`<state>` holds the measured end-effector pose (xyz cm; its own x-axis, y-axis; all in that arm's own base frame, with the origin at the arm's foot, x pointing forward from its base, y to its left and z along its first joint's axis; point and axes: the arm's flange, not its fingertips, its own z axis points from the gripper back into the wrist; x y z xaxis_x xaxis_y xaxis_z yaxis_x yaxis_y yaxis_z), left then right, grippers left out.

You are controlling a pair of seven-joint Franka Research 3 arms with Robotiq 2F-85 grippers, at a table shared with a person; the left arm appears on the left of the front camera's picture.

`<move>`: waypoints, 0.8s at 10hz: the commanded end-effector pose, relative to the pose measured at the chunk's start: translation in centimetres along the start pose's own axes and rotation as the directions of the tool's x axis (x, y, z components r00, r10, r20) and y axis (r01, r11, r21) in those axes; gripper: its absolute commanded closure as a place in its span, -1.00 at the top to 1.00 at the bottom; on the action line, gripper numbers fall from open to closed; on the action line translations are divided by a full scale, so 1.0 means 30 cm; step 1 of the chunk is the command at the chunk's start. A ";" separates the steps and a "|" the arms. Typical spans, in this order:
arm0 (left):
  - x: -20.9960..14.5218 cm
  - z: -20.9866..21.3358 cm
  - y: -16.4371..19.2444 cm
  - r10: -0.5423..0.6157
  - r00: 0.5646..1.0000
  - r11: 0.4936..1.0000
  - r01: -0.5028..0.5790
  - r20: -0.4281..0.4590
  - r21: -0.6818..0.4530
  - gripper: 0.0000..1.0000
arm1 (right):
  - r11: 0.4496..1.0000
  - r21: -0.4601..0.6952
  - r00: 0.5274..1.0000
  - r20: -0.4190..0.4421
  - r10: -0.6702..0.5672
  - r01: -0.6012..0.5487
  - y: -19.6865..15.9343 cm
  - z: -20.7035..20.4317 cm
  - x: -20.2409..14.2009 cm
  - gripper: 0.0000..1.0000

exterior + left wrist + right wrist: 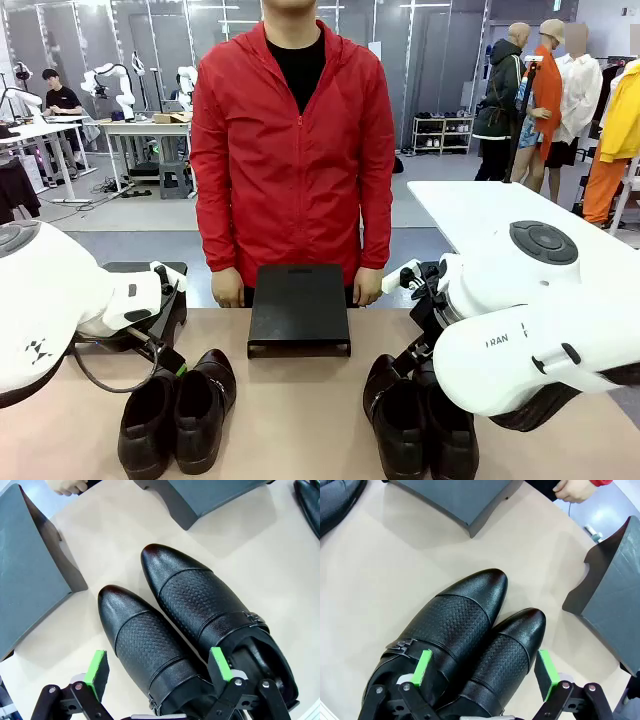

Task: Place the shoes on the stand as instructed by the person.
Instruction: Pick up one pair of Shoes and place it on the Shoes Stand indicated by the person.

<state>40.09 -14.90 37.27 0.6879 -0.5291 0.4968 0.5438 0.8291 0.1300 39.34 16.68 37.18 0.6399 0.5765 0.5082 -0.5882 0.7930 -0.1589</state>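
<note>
Beige bench (300,400) stretches before you, with the person (292,150) in red behind the black stand (299,308) at its far edge. The left pair of shoes (178,410) and the right pair of shoes (420,425) flank that stand, nearer you. Your wrist views add buckled straps and pitted leather. The front view adds the person's hands (228,290) beside the stand. Your left claw (159,665) and right claw (485,670) hang wide open over their pairs, gripping nothing.

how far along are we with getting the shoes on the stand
Done: nothing yet; no shoe is on the centre stand. In hand: the left end effector and right end effector hang open over the left pair of shoes and right pair of shoes, gripping neither. Left: both pairs sit on the table, all lifting and placing to come.
</note>
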 end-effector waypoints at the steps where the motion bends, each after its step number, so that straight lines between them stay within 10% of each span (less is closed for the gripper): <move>1: 0.000 0.000 -0.001 -0.001 1.000 1.000 0.001 0.000 0.000 1.00 | 1.000 0.000 1.000 0.000 0.000 0.000 0.000 0.000 0.000 1.00; 8: 0.000 0.000 -0.001 -0.001 1.000 1.000 0.001 0.000 0.000 1.00 | 1.000 0.000 1.000 0.000 0.000 0.000 0.000 0.000 0.000 1.00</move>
<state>40.08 -14.93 37.27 0.6875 -0.5297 0.4968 0.5444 0.8287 0.1302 39.34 16.69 37.18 0.6388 0.5780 0.5078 -0.5892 0.7920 -0.1602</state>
